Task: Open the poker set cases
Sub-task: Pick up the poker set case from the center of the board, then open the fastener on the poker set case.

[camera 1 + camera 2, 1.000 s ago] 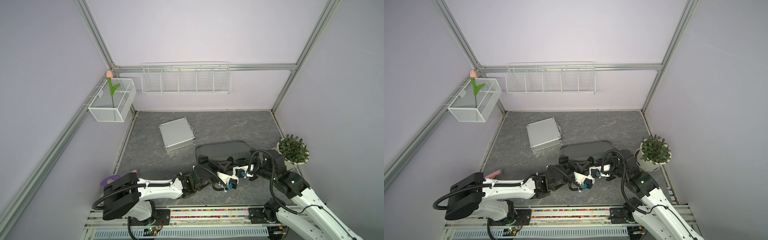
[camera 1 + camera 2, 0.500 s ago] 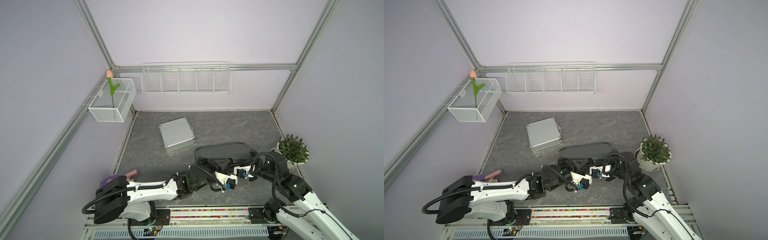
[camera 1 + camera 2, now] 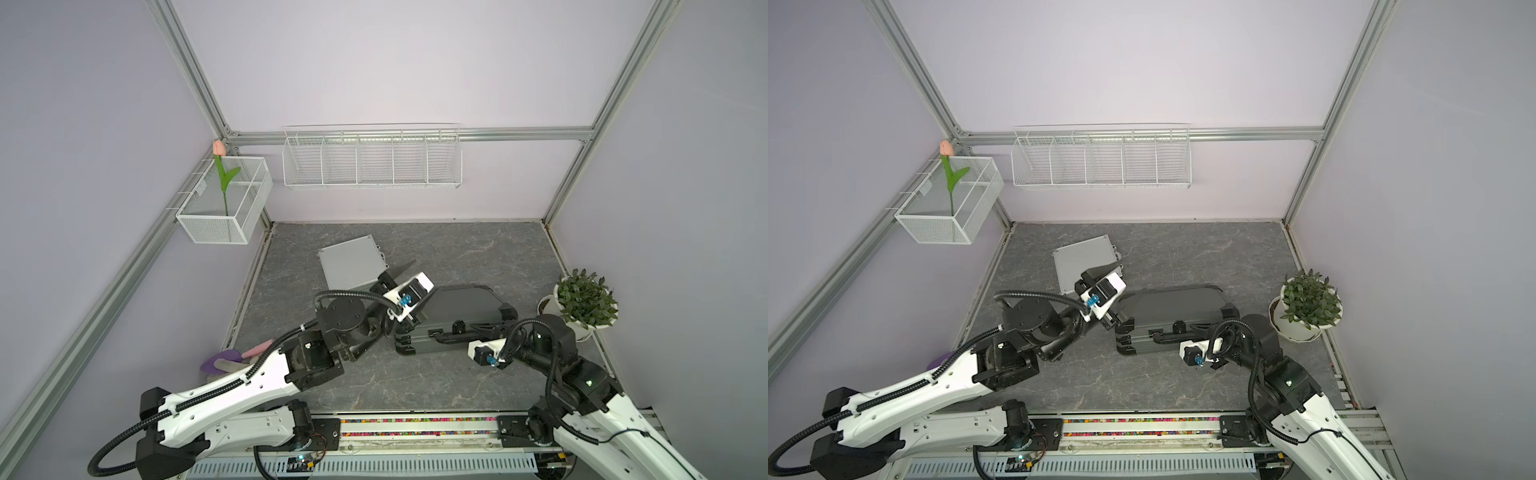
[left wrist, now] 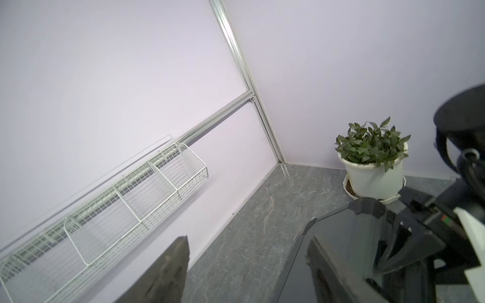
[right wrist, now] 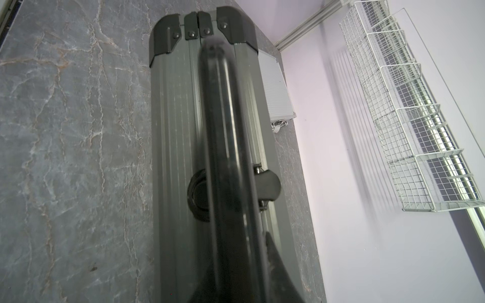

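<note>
**Dark grey case: front edge to be worked first**

Both cases lie shut on the table (image 3: 457,249) — the dark grey case (image 3: 461,303) beside the potted plant (image 3: 586,299), the silver case (image 3: 349,266) just behind its left end. The left pincer (image 4: 246,241) is seen open and empty. The right pincer (image 3: 482,329) is set at the front edge; it is most likely gripping the case. The latches should be freed before the lid is lifted. The closed seam (image 5: 197,78) is shown plainly in the right wrist view.

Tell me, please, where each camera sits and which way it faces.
Top views: high at the front, looking down on the table; left arm and right arm show.
Left wrist: looking over the dark case to the potted plant; its spread fingers show.
Right wrist: looking along the dark case's front to the silver case; its closed fingers show.
Shared: both wrists see the wire basket.
</note>
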Controlling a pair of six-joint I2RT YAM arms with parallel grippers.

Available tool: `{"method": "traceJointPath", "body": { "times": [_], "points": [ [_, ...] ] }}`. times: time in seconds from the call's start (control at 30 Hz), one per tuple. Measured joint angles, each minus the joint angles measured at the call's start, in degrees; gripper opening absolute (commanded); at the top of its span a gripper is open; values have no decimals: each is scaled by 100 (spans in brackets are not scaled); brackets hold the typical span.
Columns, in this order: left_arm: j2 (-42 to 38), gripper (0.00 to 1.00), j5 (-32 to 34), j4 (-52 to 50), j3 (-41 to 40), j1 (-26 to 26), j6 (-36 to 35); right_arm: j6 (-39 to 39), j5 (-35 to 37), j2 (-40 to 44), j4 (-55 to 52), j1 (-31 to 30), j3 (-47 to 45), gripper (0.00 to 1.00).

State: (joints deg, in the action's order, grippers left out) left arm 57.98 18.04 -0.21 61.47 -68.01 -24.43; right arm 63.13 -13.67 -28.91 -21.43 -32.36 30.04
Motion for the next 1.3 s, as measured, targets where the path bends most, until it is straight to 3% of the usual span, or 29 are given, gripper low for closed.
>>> {"method": "traceJointPath", "body": {
  "times": [0.27, 0.8, 0.97, 1.3],
  "points": [
    [476, 73, -1016, -1539, 507, 120, 831, -76, -50, 415, 278, -13, -363, 7],
    [1364, 73, -3274, -2524, 1010, 120, 798, -101, 107, 1003, 927, -17, -901, 7],
    [1609, 74, -3499, -2730, 1169, 120, 662, -125, 197, 1003, 1049, -17, -920, 7],
    [2092, 78, -3261, -2754, 1178, 122, 398, -120, 315, 1211, 1300, -15, -1110, 7]
  ]
}}
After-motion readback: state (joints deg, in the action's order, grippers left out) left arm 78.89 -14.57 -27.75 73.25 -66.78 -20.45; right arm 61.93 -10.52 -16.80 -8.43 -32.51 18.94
